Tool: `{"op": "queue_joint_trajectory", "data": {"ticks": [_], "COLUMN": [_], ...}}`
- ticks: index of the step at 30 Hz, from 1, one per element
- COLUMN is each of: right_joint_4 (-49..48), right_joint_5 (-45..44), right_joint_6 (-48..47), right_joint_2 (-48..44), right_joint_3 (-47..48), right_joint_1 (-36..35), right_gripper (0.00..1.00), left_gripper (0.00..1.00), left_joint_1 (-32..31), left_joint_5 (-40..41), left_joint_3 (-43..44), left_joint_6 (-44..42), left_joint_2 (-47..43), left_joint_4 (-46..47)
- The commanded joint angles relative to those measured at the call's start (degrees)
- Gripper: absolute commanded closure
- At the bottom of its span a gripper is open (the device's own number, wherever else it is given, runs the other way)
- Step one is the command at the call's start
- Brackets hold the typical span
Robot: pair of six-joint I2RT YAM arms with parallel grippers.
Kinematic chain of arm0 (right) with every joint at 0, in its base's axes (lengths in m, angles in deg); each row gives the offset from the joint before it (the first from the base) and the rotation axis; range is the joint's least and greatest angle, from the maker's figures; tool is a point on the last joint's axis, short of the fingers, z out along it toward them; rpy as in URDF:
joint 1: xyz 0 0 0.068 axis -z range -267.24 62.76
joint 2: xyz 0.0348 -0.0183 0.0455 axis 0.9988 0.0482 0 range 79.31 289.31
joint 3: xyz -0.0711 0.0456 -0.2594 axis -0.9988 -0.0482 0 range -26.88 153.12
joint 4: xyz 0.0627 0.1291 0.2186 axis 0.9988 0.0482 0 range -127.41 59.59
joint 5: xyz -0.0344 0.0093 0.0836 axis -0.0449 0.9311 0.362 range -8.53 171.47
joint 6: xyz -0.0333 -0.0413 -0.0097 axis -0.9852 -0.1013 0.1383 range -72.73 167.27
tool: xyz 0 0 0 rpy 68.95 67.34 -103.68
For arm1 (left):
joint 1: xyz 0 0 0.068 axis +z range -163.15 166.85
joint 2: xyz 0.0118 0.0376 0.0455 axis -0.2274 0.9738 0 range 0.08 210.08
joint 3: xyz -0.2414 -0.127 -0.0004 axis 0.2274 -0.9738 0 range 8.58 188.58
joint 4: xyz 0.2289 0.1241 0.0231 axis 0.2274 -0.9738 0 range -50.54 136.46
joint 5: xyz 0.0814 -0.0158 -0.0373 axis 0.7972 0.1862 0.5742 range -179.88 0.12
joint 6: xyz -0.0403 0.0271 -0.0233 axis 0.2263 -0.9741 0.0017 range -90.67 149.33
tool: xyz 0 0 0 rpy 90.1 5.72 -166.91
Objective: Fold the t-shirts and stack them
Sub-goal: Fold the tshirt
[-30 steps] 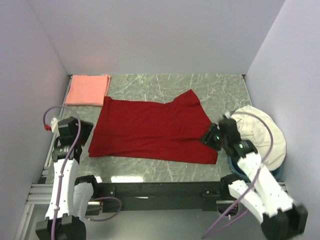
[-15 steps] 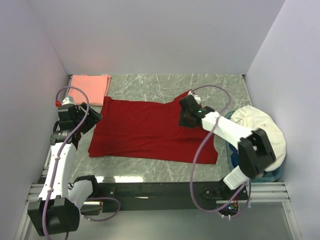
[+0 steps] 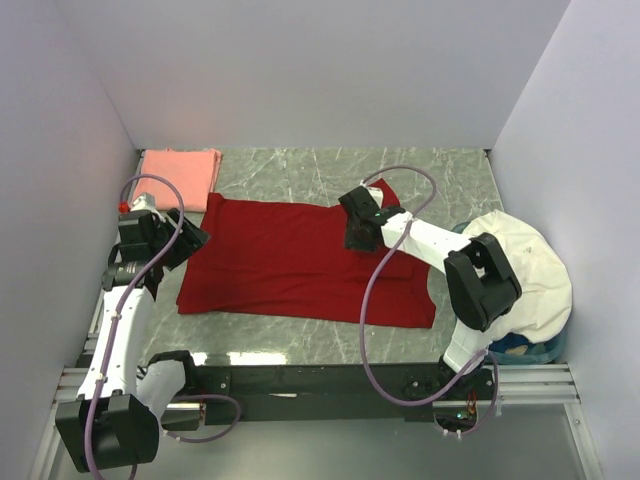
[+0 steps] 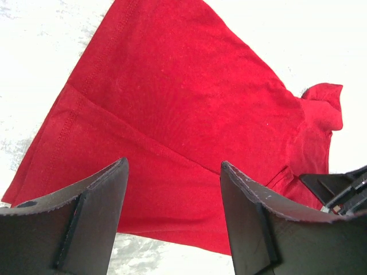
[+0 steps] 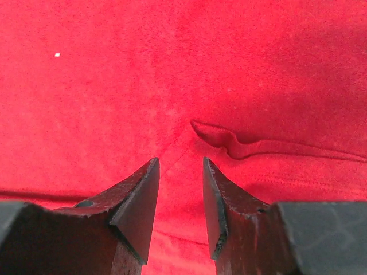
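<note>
right gripper (image 3: 356, 236) above red t-shirt (image 3: 270, 262), jaws parted

Can't see red t-shirt (image 5: 172, 69) edges in R wrist view, cropped all round. Only glimpse sliver of blue bin (image 3: 515, 345) under white cloth (image 3: 525, 270). Can't read table (image 4: 275, 34) in L wrist view, overexposed.

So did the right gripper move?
Yes. The right gripper went left and farther back, away from the white cloth, over the red shirt.
</note>
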Motion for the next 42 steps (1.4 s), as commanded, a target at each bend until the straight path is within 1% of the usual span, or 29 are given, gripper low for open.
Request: {"op": "queue_joint_trajectory", "data": {"ticks": [1, 11, 18, 28, 31, 35, 40, 41, 42], "right_joint_4": [-0.92, -2.15, -2.42, -4.0, -4.44, -4.7, -4.79, -4.88, -4.88], "right_joint_5": [-1.79, -1.88, -2.23, -1.88, -1.35, -0.65, -0.3, -0.21, -0.3], "right_joint_6": [-0.29, 0.33, 0.33, 0.42, 0.5, 0.59, 0.5, 0.5, 0.59], "right_joint_2": [1.95, 3.71, 6.16, 6.26, 6.52, 6.78, 7.05, 7.13, 7.14], "right_joint_3": [1.72, 0.49, 1.36, 0.22, -0.04, 0.05, 0.31, 0.31, 0.4], "right_joint_1": [-0.17, -0.17, -0.25, -0.08, -0.17, -0.08, -0.08, -0.17, -0.17], "right_gripper": [0.57, 0.57, 0.57, 0.59, 0.61, 0.69, 0.76, 0.81, 0.84], "left_gripper": [0.29, 0.3, 0.29, 0.3, 0.29, 0.29, 0.29, 0.29, 0.3], "left_joint_1": [-0.19, -0.19, -0.19, -0.1, -0.19, -0.19, -0.19, -0.19, -0.1], "left_joint_5": [-0.18, 0.17, 0.26, 0.35, 0.35, 0.35, 0.35, 0.35, 0.26], "left_joint_3": [-0.48, -1.09, -1.18, -1.36, -1.27, -1.27, -1.45, -1.53, -1.53], "left_joint_6": [-1.62, -1.54, -1.54, -1.45, -1.45, -1.53, -1.45, -1.45, -1.45], "left_joint_2": [-0.94, -1.47, -1.2, -1.2, -1.11, -1.03, -1.03, -1.03, -0.85], "left_joint_4": [0.77, 1.03, 0.77, 0.77, 0.77, 0.77, 0.94, 0.94, 0.94]}}
